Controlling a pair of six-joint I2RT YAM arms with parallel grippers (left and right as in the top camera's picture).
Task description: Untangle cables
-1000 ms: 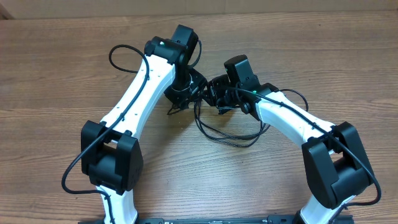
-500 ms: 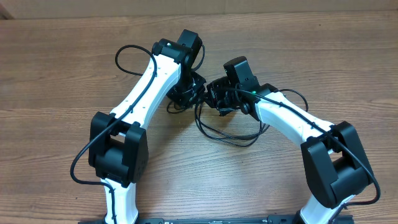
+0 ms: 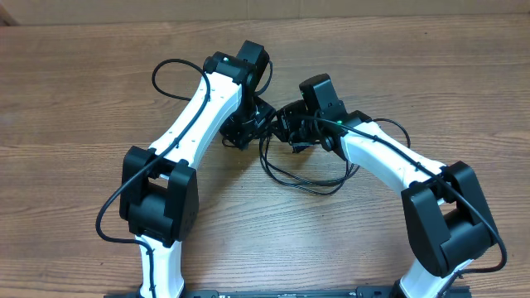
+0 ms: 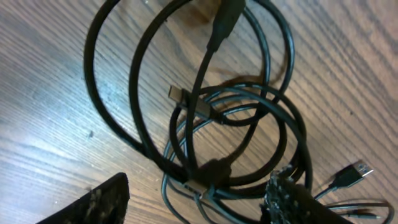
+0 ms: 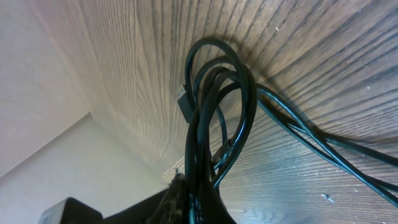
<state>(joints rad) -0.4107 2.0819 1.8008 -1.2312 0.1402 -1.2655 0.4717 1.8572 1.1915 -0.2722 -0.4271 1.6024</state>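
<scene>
The cables [image 3: 300, 184] are thin black cords, looped on the wooden table between the two arms. My left gripper [image 3: 248, 128] is low over the bundle's left side. In the left wrist view it [image 4: 196, 202] is open, with several coiled strands [image 4: 205, 68] lying between its spread fingers, a silver plug [image 4: 176, 93] and a USB plug [image 4: 359, 169] among them. My right gripper [image 3: 287, 128] holds the bundle's upper end. In the right wrist view it [image 5: 200, 202] is shut on a bunch of strands [image 5: 208, 106] that hang in loops over the table.
The arms' own thicker black wires arc beside each arm, one loop at the left [image 3: 166, 70] and one at the right [image 3: 397, 128]. A pale wall or board edge [image 3: 248, 8] runs along the table's far side.
The left arm has lowered its gripper a little over nearly the same spot. The right arm and the loops on the table have stayed put.
</scene>
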